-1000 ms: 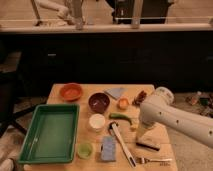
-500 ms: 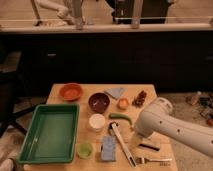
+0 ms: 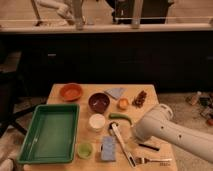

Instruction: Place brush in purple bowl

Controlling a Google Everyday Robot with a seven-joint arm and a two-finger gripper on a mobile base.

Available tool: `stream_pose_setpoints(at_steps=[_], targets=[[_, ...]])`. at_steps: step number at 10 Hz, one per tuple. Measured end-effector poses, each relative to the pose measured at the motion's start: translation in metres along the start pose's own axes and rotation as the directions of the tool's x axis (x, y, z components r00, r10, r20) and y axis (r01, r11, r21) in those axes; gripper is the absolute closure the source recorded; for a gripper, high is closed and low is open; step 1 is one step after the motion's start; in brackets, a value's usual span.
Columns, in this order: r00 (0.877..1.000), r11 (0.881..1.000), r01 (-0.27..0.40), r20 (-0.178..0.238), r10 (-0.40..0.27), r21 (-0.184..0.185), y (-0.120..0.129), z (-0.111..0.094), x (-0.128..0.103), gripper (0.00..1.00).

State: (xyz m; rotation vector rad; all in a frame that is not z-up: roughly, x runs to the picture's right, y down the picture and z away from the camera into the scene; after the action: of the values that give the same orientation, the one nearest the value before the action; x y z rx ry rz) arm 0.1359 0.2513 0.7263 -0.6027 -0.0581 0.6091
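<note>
The robot's white arm [image 3: 160, 131] has swung lower over the wooden tabletop [image 3: 84, 111], bringing its tool, spread wide, empty and hidden behind the arm's rounded end, closer to the long white-handled brush [image 3: 121, 145], which lies ungrasped, apart from the round dark purple bowl [image 3: 99, 102].

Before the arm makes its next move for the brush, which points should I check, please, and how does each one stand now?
1. Brush lying free on the table, not held: ok.
2. Purple bowl upright, nothing seen inside: ok.
3. Gripper visible: not ok; it is hidden behind the arm beside the brush.
4. Gripper open: ok.
5. Room around the brush: not ok; the sponge lies close along it.
6. Path to the bowl: cannot tell; the cup and a green item lie near it.
</note>
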Motion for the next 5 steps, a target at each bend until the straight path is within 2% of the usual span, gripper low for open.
stream_pose_setpoints(at_steps=[5], targets=[[1.0, 1.0, -0.001, 0.011, 0.001, 0.0, 0.0019, 0.0003, -0.0021, 0.2]])
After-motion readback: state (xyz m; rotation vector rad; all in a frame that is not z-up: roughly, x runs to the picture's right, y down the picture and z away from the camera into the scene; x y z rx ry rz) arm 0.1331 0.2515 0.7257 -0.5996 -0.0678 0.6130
